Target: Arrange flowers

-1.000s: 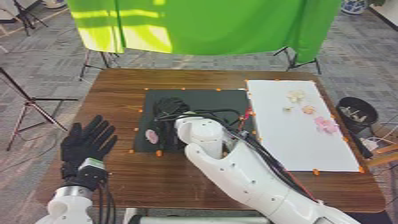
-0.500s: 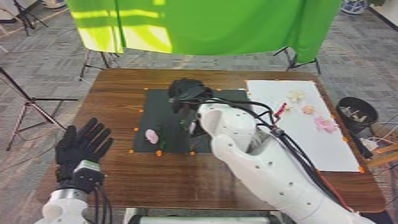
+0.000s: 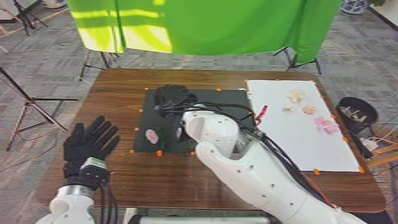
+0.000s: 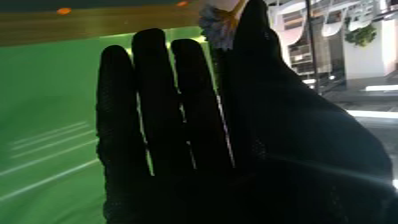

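Note:
Over the far left part of the black mat (image 3: 206, 95) is my right hand (image 3: 176, 97). In the right wrist view, my right hand (image 4: 164, 125) has long straight fingers, with a pale bluish flower (image 4: 216, 25) pinched beside the thumb; much of its stem is hidden. A light pink flower (image 3: 152, 136) lies at the mat's near left, beside a green stem (image 3: 163, 136). On the white board (image 3: 284, 140) are a cream flower (image 3: 296, 94), a peach one (image 3: 308, 109) and a pink one (image 3: 327, 125). My left hand (image 3: 87, 142) is open, fingers spread, at the table's left edge.
Orange markers edge the mat and board. My right forearm and its cables cross the table between them. A black bin (image 3: 357, 112) stands past the table's right edge. Behind the table hangs a green cloth (image 3: 213, 27), and a tripod (image 3: 34, 102) stands at the left.
Over the last second my right hand mainly rose. My left hand shifted only slightly.

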Controlling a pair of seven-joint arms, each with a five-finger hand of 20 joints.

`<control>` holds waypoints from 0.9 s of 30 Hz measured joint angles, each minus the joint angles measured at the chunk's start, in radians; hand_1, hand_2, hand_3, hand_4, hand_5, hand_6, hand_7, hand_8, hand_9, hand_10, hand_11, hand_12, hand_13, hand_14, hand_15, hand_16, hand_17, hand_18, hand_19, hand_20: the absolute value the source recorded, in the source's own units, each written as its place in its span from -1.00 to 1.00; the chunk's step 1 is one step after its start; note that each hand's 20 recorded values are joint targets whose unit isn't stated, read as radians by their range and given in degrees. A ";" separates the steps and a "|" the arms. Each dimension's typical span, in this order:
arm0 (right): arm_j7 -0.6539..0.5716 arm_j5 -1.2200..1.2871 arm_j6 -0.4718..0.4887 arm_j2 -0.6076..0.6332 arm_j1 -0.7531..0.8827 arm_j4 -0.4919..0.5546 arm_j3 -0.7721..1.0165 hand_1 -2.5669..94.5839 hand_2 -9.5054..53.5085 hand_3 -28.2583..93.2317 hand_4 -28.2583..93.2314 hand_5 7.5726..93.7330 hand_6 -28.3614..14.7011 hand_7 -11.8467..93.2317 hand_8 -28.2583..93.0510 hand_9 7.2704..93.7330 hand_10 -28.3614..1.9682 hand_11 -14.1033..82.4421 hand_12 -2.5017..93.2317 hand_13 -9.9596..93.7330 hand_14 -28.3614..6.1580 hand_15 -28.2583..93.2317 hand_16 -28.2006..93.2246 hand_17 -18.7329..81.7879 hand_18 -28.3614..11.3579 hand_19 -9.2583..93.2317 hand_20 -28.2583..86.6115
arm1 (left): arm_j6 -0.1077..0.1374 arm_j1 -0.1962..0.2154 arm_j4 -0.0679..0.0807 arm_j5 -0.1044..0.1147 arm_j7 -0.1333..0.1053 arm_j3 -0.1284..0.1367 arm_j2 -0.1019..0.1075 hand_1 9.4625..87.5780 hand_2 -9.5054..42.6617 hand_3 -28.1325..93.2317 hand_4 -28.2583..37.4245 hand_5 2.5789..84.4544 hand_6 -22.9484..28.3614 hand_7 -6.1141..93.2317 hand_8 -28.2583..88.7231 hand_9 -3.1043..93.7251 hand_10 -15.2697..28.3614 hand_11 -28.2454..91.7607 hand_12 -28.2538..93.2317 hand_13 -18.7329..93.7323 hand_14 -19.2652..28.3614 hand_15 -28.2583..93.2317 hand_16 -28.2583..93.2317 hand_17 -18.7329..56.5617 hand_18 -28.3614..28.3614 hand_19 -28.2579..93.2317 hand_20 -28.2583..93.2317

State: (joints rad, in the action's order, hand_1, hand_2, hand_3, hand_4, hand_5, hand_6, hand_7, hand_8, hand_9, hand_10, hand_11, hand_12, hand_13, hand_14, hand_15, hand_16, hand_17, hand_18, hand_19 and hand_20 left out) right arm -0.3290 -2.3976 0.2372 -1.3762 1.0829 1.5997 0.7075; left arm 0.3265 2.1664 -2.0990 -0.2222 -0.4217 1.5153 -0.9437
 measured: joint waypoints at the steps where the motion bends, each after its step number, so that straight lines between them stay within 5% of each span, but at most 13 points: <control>1: 0.001 -0.006 0.001 -0.003 -0.001 -0.006 -0.008 0.07 -0.59 0.79 -1.00 0.17 0.33 -0.47 -0.76 0.20 0.04 -0.50 -0.66 0.14 -0.02 0.02 -0.23 -0.26 -0.54 0.39 -0.12 | 0.000 -0.001 0.000 0.000 0.001 0.000 0.000 -0.68 0.00 0.63 -1.00 -0.06 0.28 -0.58 -0.66 -0.27 0.45 -0.09 -0.34 -0.28 0.50 0.13 -0.65 -0.68 0.53 0.04 -0.38; 6: 0.001 -0.022 0.025 -0.019 -0.002 -0.043 -0.031 -0.02 -0.42 0.66 -1.00 0.18 0.27 -0.50 -0.75 0.15 0.02 -0.52 -0.68 0.11 -0.03 0.00 -0.24 -0.27 -0.53 0.38 -0.13 | -0.002 -0.010 0.006 -0.001 0.009 -0.003 0.002 -0.68 0.00 0.63 -1.00 -0.06 0.28 -0.58 -0.66 -0.27 0.44 -0.09 -0.34 -0.28 0.50 0.13 -0.65 -0.68 0.53 0.04 -0.38; 12: 0.001 -0.025 0.073 -0.025 0.007 -0.056 -0.032 0.19 -0.28 0.38 -1.00 0.28 0.44 -0.49 -0.62 0.29 0.25 -0.52 -0.66 0.17 0.04 -0.06 -0.19 -0.26 -0.45 0.32 -0.10 | -0.006 -0.019 0.009 -0.002 0.013 -0.004 0.003 -0.67 0.00 0.63 -1.00 -0.06 0.28 -0.58 -0.66 -0.26 0.44 -0.09 -0.34 -0.27 0.50 0.13 -0.65 -0.68 0.53 0.04 -0.38; 22: 0.001 -0.024 0.006 -0.024 0.011 -0.089 -0.049 0.15 -0.40 0.62 -1.00 0.22 0.55 -0.48 -0.67 0.37 0.35 -0.50 -0.65 0.24 0.10 -0.07 -0.16 -0.24 -0.46 0.32 -0.08 | -0.006 -0.028 0.013 -0.002 0.020 -0.004 0.004 -0.68 0.00 0.63 -1.00 -0.06 0.28 -0.58 -0.66 -0.26 0.44 -0.09 -0.34 -0.27 0.50 0.13 -0.65 -0.68 0.53 0.04 -0.38; 27: 0.001 -0.023 -0.022 -0.022 0.012 -0.089 -0.055 0.08 -0.52 0.70 -1.00 0.04 0.47 -0.47 -0.76 0.29 0.18 -0.50 -0.66 0.22 0.07 -0.05 -0.17 -0.24 -0.50 0.34 -0.09 | -0.006 -0.029 0.013 -0.002 0.022 -0.003 0.004 -0.67 0.00 0.63 -1.00 -0.06 0.28 -0.58 -0.66 -0.26 0.45 -0.09 -0.34 -0.27 0.50 0.13 -0.65 -0.68 0.53 0.04 -0.38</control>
State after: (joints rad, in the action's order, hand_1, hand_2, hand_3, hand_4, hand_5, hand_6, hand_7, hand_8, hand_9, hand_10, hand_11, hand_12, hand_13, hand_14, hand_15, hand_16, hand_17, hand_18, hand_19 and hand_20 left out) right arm -0.3282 -2.4203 0.2157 -1.3987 1.0948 1.5112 0.6528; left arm 0.3206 2.1372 -2.0860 -0.2239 -0.3996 1.5119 -0.9394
